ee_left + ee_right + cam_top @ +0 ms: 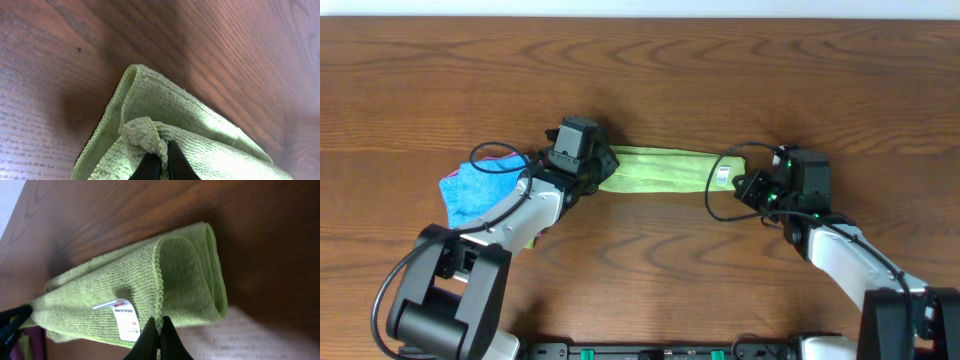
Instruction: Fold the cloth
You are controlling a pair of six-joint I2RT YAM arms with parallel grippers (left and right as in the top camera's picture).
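A green microfibre cloth [660, 168] is stretched in a narrow band across the table between my two arms. My left gripper [602, 168] is shut on its left end; the left wrist view shows the black fingertips [162, 161] pinching a bunched fold of the cloth [165, 112]. My right gripper [745, 185] is shut on the right end; the right wrist view shows the fingertips [158, 330] clamped on the stitched edge of the cloth [130, 287], beside a white label [125, 317].
A blue cloth [478, 190] lies crumpled at the left, beside my left arm. The wooden table [720, 80] extends on all sides, with its far edge at the top of the overhead view.
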